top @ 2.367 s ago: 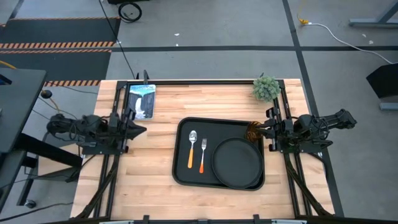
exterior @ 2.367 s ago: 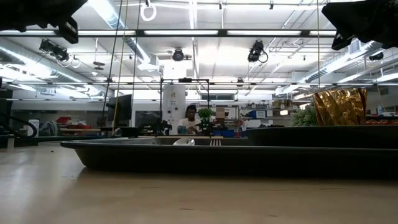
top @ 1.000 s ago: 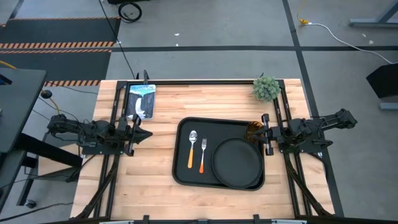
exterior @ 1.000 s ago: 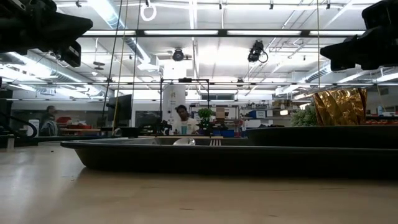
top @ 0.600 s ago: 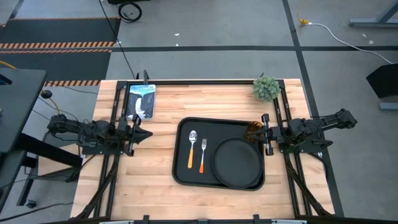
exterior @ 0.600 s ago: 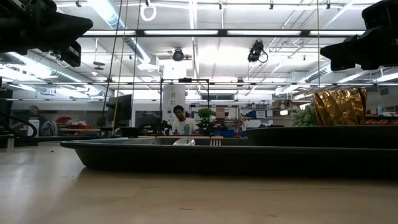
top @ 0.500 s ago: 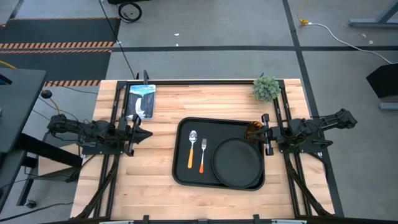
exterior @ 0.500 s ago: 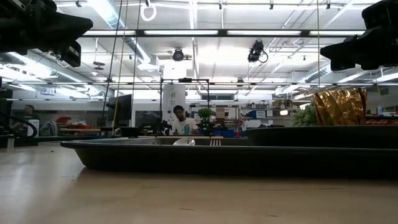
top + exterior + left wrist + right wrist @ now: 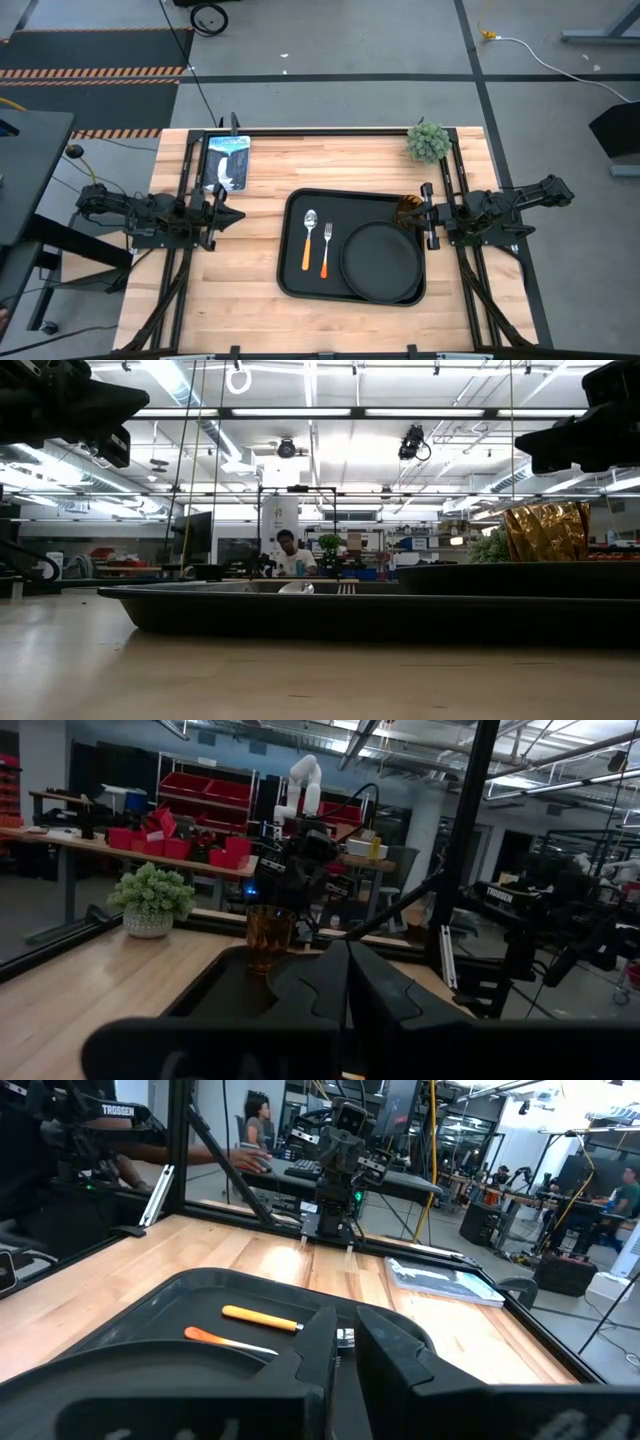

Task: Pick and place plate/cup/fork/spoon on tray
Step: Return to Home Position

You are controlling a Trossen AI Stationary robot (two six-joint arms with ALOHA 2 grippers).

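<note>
The black tray (image 9: pixel 295 282) lies at the table's middle. On it rest the round black plate (image 9: pixel 380 262) at the right, and the spoon (image 9: pixel 308 240) and the fork (image 9: pixel 326 250) side by side at the left, handles toward the near edge. The amber cup (image 9: pixel 407 209) stands upright in the tray's far right corner; it also shows in the low view (image 9: pixel 545 532) and the left wrist view (image 9: pixel 270 935). My left gripper (image 9: pixel 238 214) is shut and empty, raised left of the tray. My right gripper (image 9: pixel 420 214) is slightly open and empty, raised at the tray's right rim beside the cup.
A small potted plant (image 9: pixel 428 141) stands at the far right corner. A blue and white booklet (image 9: pixel 227 160) lies at the far left. Bare wood shows left of the tray (image 9: pixel 240 285) and along the far edge. People show in the room behind.
Over the last second both arms keep still and nothing on the tray moves. Before that, both grippers sank a little lower over the table.
</note>
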